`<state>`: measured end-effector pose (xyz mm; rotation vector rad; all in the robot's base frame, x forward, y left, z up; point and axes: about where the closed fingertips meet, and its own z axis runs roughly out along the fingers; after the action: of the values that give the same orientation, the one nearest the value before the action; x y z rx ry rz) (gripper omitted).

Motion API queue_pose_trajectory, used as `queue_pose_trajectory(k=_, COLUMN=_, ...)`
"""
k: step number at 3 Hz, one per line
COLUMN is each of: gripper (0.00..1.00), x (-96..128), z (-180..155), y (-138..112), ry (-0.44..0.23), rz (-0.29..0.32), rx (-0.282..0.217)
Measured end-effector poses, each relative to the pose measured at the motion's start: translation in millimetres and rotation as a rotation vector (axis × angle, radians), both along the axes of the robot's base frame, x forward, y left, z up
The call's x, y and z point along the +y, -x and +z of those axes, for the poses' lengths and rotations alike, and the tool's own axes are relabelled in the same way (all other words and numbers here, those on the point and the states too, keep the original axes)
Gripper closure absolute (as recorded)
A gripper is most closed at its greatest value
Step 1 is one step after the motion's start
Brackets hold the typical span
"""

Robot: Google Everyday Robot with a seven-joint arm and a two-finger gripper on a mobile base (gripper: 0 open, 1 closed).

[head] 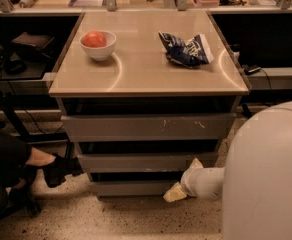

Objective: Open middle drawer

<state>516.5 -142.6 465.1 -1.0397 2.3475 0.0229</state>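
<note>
Since the middle drawer (136, 162) looks shut, with the taller scratched front (146, 127) directly above it, the gripper (184, 179), fingers spread at its lower right corner, should catch that bottom lip and pull straight out, level.

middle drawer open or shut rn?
Shut, it seems: the middle drawer shows only its front, no inside. Gripper sits at its lower right corner.
</note>
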Motion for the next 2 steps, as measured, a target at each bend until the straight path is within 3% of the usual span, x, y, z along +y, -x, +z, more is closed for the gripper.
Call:
queue_pose_trajectory(k=1, gripper=0.0, x=0.0, z=0.0, y=0.0, ry=0.0, rz=0.0, rx=0.0)
queue_pose_trajectory(k=2, gripper=0.0, x=-8.6, z=2.5, y=-9.3, ry=0.049, rz=-0.004, rx=-0.057)
